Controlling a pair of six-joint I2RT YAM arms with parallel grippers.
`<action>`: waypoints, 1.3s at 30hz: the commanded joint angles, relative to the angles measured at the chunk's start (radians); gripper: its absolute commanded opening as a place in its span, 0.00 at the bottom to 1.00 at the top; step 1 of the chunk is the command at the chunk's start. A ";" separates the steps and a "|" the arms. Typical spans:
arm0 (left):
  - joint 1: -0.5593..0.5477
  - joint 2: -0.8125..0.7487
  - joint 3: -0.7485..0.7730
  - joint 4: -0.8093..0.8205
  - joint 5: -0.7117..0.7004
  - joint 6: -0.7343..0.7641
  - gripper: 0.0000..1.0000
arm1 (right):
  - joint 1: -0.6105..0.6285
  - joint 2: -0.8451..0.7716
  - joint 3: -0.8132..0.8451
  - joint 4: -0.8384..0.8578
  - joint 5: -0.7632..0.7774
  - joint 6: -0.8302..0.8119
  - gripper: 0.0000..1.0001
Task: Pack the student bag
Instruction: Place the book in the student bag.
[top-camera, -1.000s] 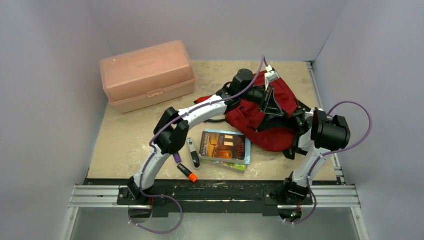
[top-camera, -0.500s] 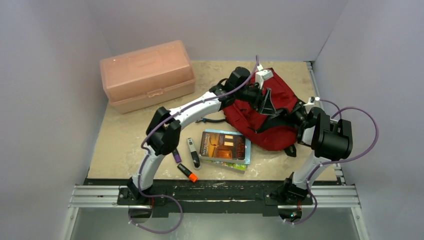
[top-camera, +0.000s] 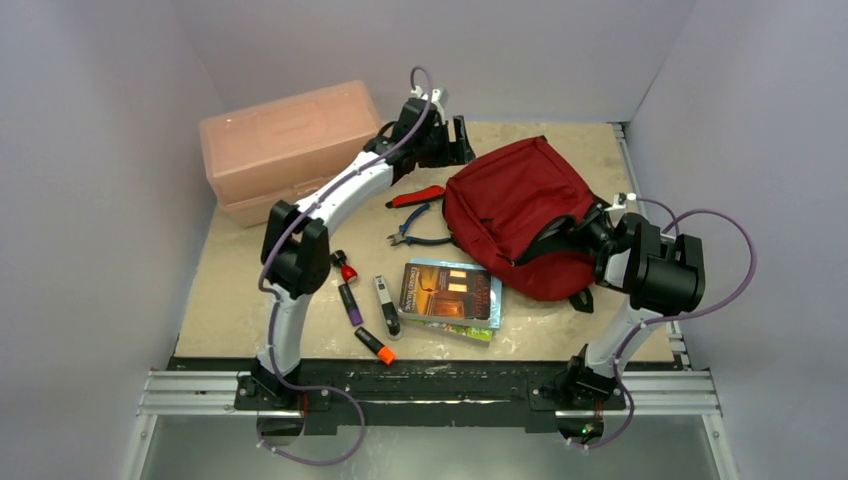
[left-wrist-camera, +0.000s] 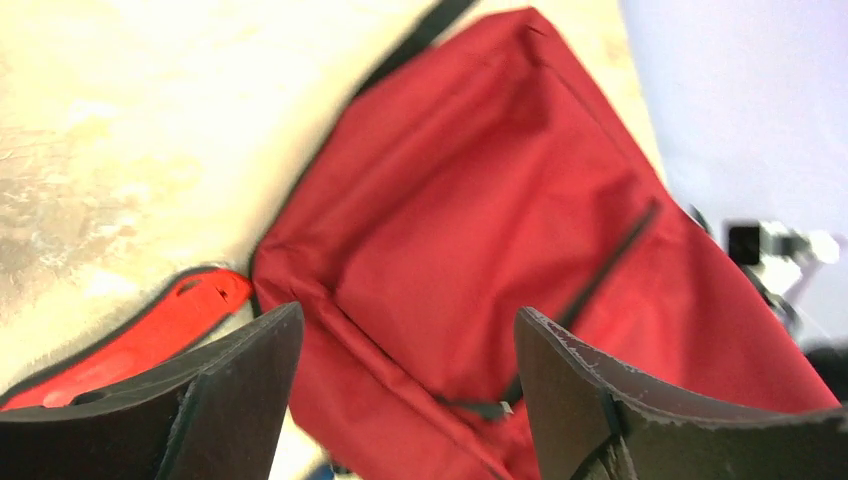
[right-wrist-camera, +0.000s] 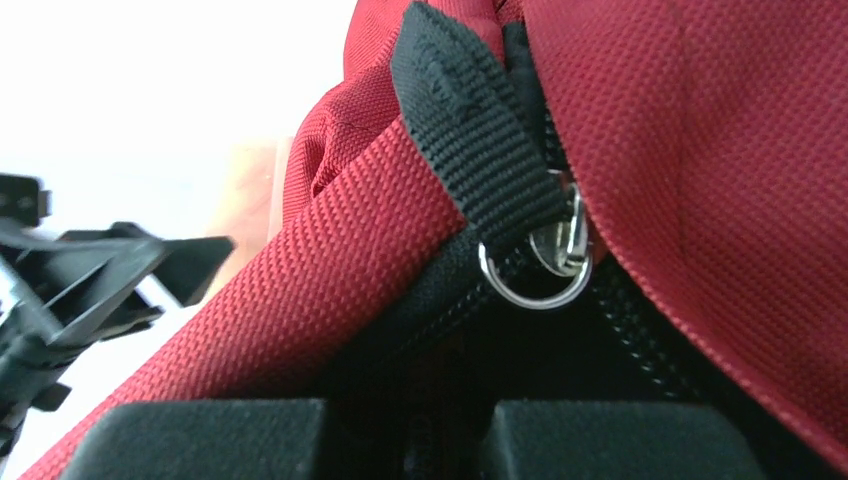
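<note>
Slumping on the table's (top-camera: 250, 280) right half near its right edge, the dark red student bag (top-camera: 510, 200) shows black zip lines and a webbing pull tab (right-wrist-camera: 470, 150). The left gripper (top-camera: 462, 140) hangs spread wide by the far edge. The right gripper (top-camera: 596, 232) sits against the zipper, its grip impossible to tell, and pliers (top-camera: 418, 215) crowd the bag's left flank.

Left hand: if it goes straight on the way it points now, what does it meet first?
Most likely the bag. In the left wrist view the open left hand frames its red front panel, with nothing between them. How far off it is remains unclear.
</note>
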 joint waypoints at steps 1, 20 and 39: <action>-0.023 0.175 0.151 -0.091 -0.214 -0.075 0.77 | 0.003 0.012 0.042 0.078 -0.055 0.009 0.06; -0.019 0.480 0.422 0.045 0.066 -0.165 0.63 | 0.084 0.039 0.131 0.043 0.018 -0.009 0.08; -0.014 0.409 0.487 -0.030 0.131 -0.086 0.71 | 0.066 -0.236 0.419 -1.173 0.565 -0.438 0.84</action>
